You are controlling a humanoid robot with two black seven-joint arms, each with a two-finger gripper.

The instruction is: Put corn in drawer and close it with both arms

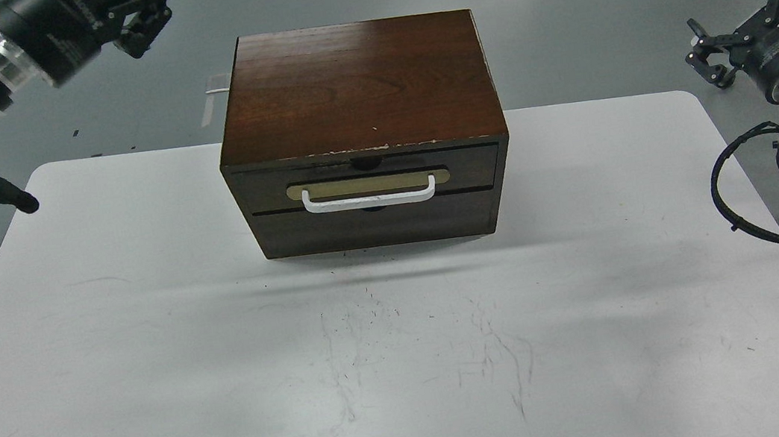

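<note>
The dark brown wooden box [357, 83] stands at the back middle of the white table [152, 355]. Its drawer [473, 166] is shut, flush with the box front, with the white bar handle [370, 199] on a tan oval plate. The corn is not in view. My left gripper [141, 14] is lifted at the top left corner, far from the box and partly cut off by the frame edge. My right gripper [747, 21] hangs off the table's right side with its fingers spread, empty.
A plain dark front without a handle [375, 226] sits under the drawer. Black cables [726, 204] of the right arm loop past the table's right edge. Grey floor lies behind the table.
</note>
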